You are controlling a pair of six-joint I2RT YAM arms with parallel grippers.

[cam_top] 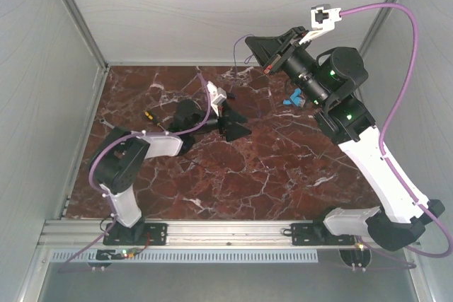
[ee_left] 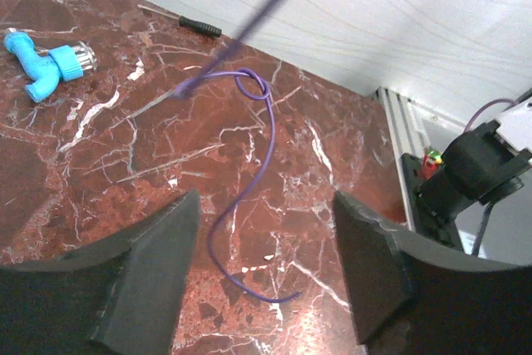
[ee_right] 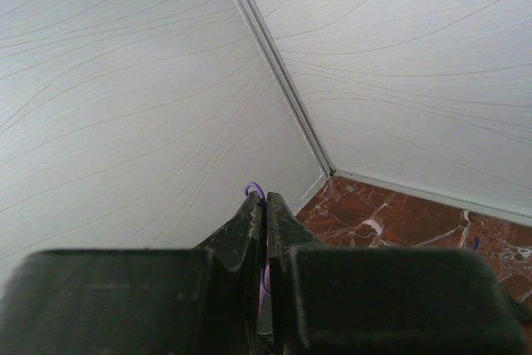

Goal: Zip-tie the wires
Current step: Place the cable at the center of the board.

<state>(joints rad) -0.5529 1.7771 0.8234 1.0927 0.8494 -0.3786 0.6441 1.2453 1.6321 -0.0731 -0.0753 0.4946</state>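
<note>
- The right gripper (ee_right: 264, 201) is fully closed and raised high above the table (ee_left: 100, 164), out towards the middle of the white back wall.
- Between its fingertips it pinches a thin purple strand of the wires (ee_left: 270, 135). A small purple loop shows just past the tips.
- From this grip the strand hangs down toward the marble, below the gripper.
- The left gripper (ee_left: 266, 201) is low over the table, with its jaws standing well apart. It has hold of nothing.
- The lower part of the wires lies in the gap between the left fingers (ee_left: 158, 272) and touches neither of them.
- Just ahead of the left fingertips the strand makes a small knot-like loop. From there a blurred part rises upward out of that view.
- The loose end curls on the marble, down between the two fingers.
- Far ahead and to the left of the left gripper lies a blue plastic fitting (ee_left: 41, 68).
- A black-handled screwdriver (ee_left: 195, 27) lies further ahead, near the wall.
</note>
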